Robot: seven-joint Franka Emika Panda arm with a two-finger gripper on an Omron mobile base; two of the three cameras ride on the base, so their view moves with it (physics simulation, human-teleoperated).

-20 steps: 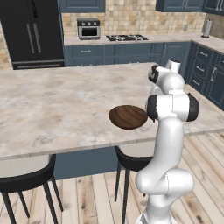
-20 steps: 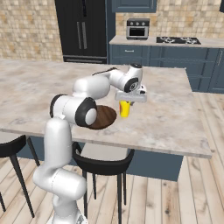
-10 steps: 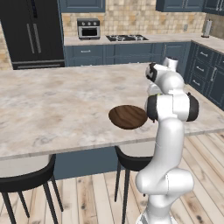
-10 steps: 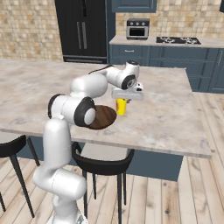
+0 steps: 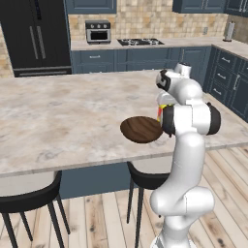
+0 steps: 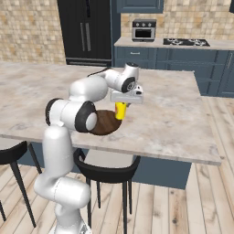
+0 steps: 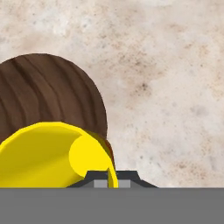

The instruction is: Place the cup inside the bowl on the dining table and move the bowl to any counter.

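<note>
My gripper (image 6: pixel 123 104) is shut on the rim of the yellow cup (image 6: pixel 121 111), which it holds just above the dining table (image 6: pixel 176 116) at the right edge of the dark wooden bowl (image 6: pixel 104 123). In the hand view the cup (image 7: pixel 41 157) sits between the fingertips (image 7: pixel 123 178), partly over the bowl (image 7: pixel 43 94), with marble table (image 7: pixel 175 87) beyond. From the left base view the bowl (image 5: pixel 141 129) lies near the table's front edge, and a sliver of the cup (image 5: pixel 159 113) shows beside my arm.
The counter (image 5: pixel 193 42) with its black hob (image 5: pixel 140 42) runs along the back wall beside a small oven (image 5: pixel 98 30) and a black fridge (image 5: pixel 34 34). Black stools (image 5: pixel 29 198) (image 6: pixel 107 167) stand under the table's near edge.
The gripper has carried the cup a little sideways, closer to the bowl's rim. The bowl has stayed where it was.
</note>
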